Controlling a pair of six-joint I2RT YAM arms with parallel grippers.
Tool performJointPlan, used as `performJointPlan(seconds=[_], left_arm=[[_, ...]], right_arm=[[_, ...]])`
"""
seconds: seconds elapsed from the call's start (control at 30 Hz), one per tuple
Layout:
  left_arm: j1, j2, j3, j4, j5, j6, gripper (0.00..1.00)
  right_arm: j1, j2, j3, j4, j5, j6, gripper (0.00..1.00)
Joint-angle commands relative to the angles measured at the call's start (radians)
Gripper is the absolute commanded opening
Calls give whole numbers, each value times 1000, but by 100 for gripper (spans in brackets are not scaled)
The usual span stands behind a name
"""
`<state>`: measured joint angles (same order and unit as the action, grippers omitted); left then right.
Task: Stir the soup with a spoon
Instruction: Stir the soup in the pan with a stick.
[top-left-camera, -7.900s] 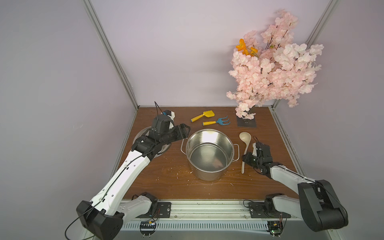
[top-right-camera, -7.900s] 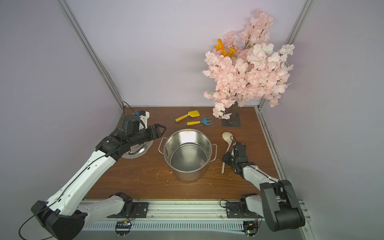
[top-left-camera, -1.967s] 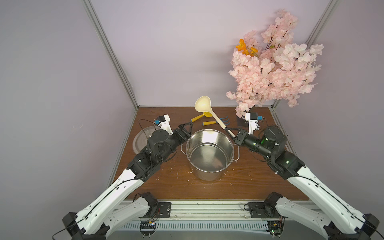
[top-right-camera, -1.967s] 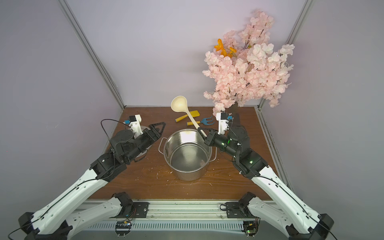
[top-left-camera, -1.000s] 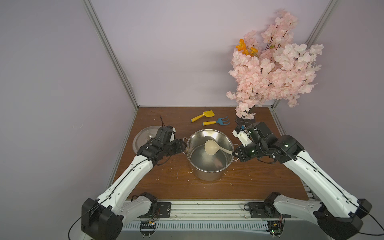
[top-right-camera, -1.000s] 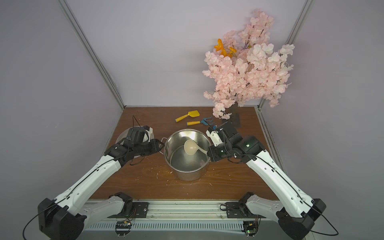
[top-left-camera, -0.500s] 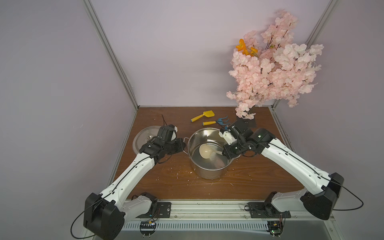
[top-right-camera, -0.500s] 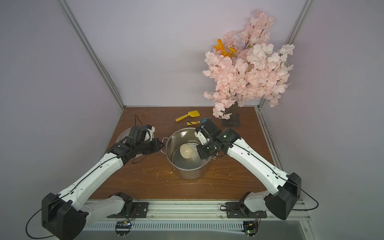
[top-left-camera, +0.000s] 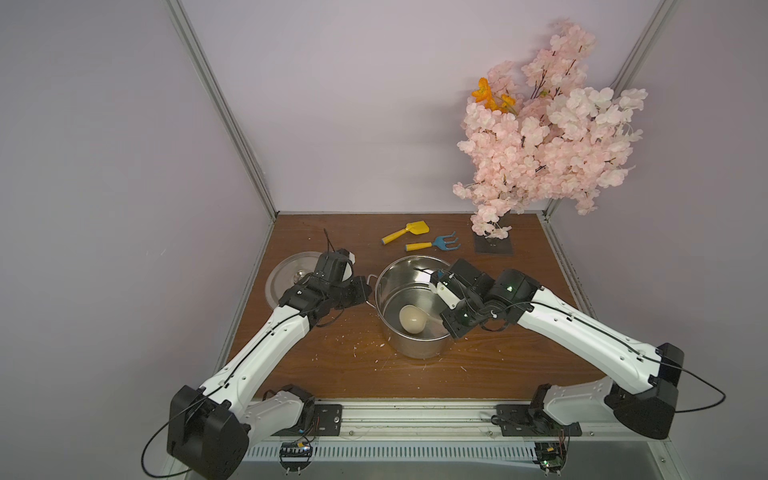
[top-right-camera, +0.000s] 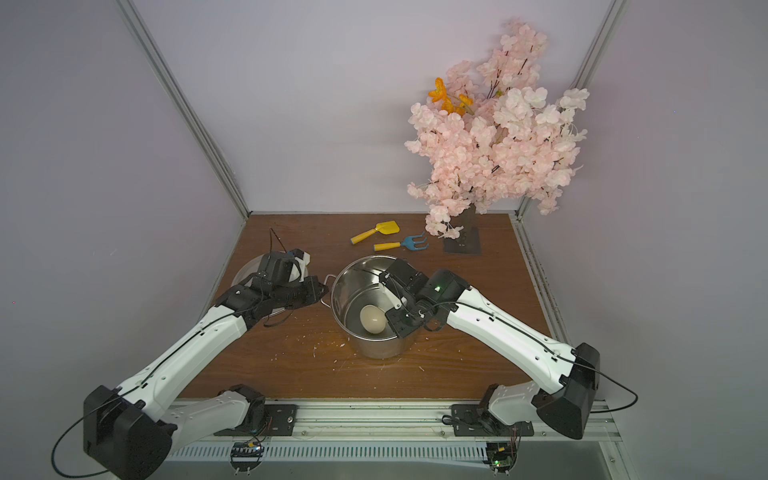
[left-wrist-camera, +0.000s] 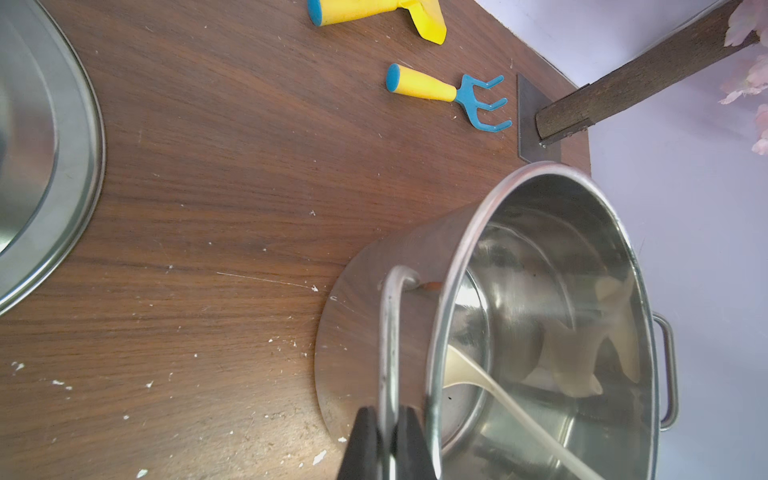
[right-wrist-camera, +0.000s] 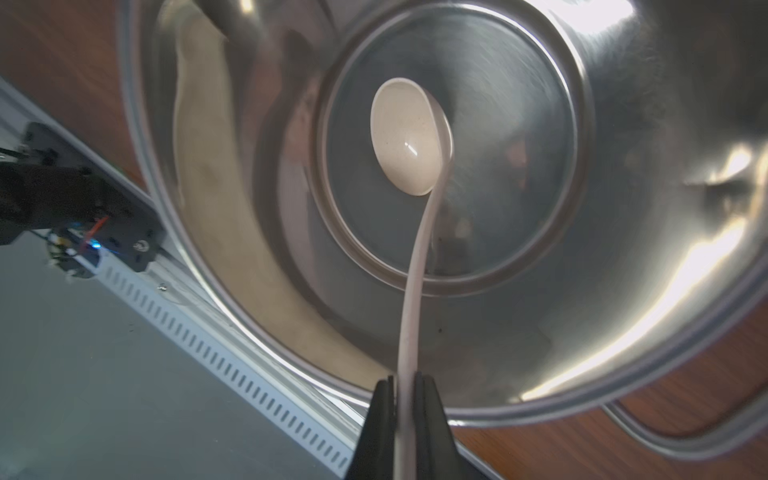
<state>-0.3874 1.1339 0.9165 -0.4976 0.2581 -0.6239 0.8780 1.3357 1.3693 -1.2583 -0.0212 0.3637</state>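
A steel stockpot (top-left-camera: 419, 347) (top-right-camera: 376, 348) stands mid-table. No soup shows in it; its inside (right-wrist-camera: 498, 124) is bare shiny steel. The cream spoon's bowl (top-left-camera: 411, 318) (top-right-camera: 372, 318) (right-wrist-camera: 409, 141) sits low over the pot's bottom, toward its front. Its slim handle (left-wrist-camera: 519, 415) rises to my right gripper (right-wrist-camera: 405, 382) (top-left-camera: 444, 321), which is shut on it above the pot's right rim. My left gripper (left-wrist-camera: 388, 415) (top-left-camera: 366, 291) (top-right-camera: 322, 293) is shut on the pot's left loop handle (left-wrist-camera: 390, 332).
The flat steel lid (top-left-camera: 286, 278) (left-wrist-camera: 41, 166) lies left of the pot, partly under my left arm. A yellow toy shovel (top-left-camera: 405, 232) and a blue rake (top-left-camera: 434, 244) lie behind the pot. A pink blossom tree (top-left-camera: 548, 137) stands at the back right. Crumbs dot the wood.
My left gripper has closed on the pot's handle. The right arm has carried the spoon's bowl down and toward the front of the pot.
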Motion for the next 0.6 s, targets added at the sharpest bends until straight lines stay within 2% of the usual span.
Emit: performJointPlan(seconds=[0.0,0.17,0.3,0.57], left_arm=[[7,-16,7,-41,-45,-7,0],[7,-37,-5,-41,-45,-5,0],[5,-53,-21,-41,-47,-5,0],[-39,-56,-29,-39,-96,-21,0]], right_arm=[[-37,-27,-2,-63,127,27,0],[-85,44,72,-58,224,25,0],[-93,133,163,-11,243,3,0],[-49,320,354,73,74,-38,0]])
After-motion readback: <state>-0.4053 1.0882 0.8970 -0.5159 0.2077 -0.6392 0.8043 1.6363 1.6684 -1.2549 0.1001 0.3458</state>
